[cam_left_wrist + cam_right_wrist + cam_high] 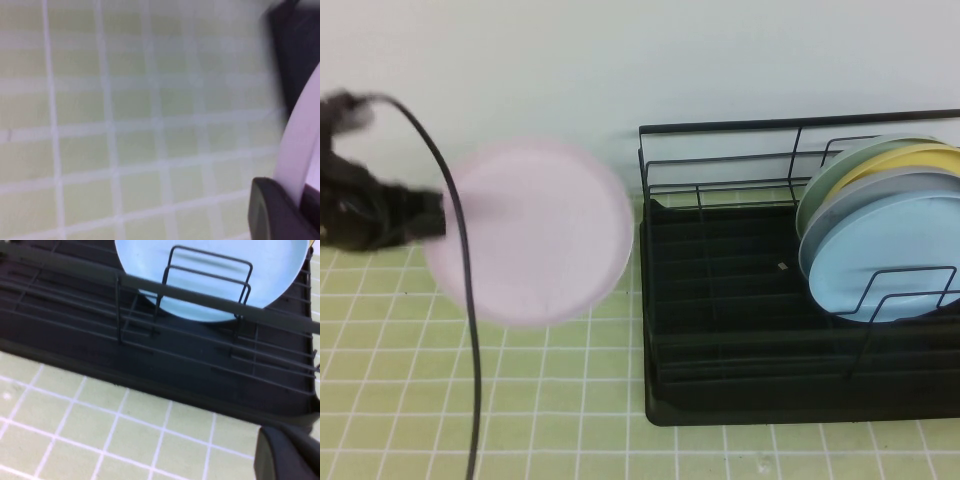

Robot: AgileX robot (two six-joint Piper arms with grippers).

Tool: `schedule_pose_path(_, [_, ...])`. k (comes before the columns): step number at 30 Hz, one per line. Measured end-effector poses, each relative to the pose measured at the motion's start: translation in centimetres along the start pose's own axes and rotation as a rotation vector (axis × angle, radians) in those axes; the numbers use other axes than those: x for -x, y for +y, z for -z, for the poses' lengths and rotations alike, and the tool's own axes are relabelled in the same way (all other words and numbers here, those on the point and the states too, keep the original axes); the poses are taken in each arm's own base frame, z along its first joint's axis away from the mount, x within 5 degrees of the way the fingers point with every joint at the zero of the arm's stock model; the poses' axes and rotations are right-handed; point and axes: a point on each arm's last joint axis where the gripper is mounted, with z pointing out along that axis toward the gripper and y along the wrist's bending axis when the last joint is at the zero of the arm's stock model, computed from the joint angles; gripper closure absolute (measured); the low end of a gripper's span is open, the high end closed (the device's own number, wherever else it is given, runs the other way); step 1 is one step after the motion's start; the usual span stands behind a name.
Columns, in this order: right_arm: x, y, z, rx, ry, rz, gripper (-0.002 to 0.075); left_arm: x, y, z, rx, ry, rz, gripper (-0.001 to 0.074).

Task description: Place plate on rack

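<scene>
A pale pink plate (532,232) hangs in the air left of the black dish rack (740,330), its face tilted up toward the camera. My left gripper (432,218) is shut on the plate's left rim; in the left wrist view the plate's edge (299,145) runs between the dark fingers (272,210). Several plates stand upright at the rack's right end, with a light blue plate (885,255) in front. My right gripper is out of the high view; the right wrist view shows one dark finger (287,455) above the table in front of the rack (190,365).
A black cable (460,270) runs down from the left arm across the green checked table (550,400). The rack's left slots (720,270) hold no plates. A white wall (620,60) stands behind.
</scene>
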Motion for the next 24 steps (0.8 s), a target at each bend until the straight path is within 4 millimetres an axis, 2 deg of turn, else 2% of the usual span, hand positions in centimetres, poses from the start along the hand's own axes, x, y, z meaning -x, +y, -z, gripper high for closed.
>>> schedule_pose_path(3, [0.5, 0.4, 0.0, 0.047, -0.054, -0.083, 0.0729, 0.9, -3.2, 2.6, -0.12, -0.134, -0.063, 0.0734])
schedule_pose_path(7, [2.0, 1.4, 0.3, 0.194, -0.186, -0.389, 0.0729, 1.0, -7.4, 5.0, -0.278, -0.238, -0.086, 0.0735])
schedule_pose_path(12, [5.5, 2.1, 2.2, 0.413, -0.451, -0.588, 0.0707, 0.2, -12.7, 5.9, -0.425, -0.323, -0.129, 0.0734])
schedule_pose_path(14, [7.1, 2.0, 3.4, 0.457, -0.574, -0.583, 0.0643, -0.3, -14.5, 5.7, -0.45, -0.337, -0.141, 0.0734])
schedule_pose_path(15, [7.5, 2.0, 3.8, 0.445, -0.614, -0.524, 0.0593, -0.6, -15.1, 5.7, -0.459, -0.339, -0.147, 0.0734])
schedule_pose_path(17, [8.6, 1.8, 4.8, 0.429, -0.67, -0.444, 0.0468, -1.3, -16.7, 5.6, -0.484, -0.344, -0.163, 0.0735])
schedule_pose_path(20, [10.0, 1.8, 6.1, 0.449, -0.721, -0.425, 0.0293, -2.2, -18.8, 5.8, -0.522, -0.362, -0.181, 0.0735])
schedule_pose_path(22, [10.6, 1.8, 6.8, 0.455, -0.747, -0.411, 0.0226, -2.6, -19.8, 5.9, -0.535, -0.382, -0.178, 0.0734])
schedule_pose_path(24, [11.0, 1.8, 7.2, 0.456, -0.762, -0.404, 0.0193, -3.0, -20.7, 6.1, -0.553, -0.389, -0.15, 0.0735])
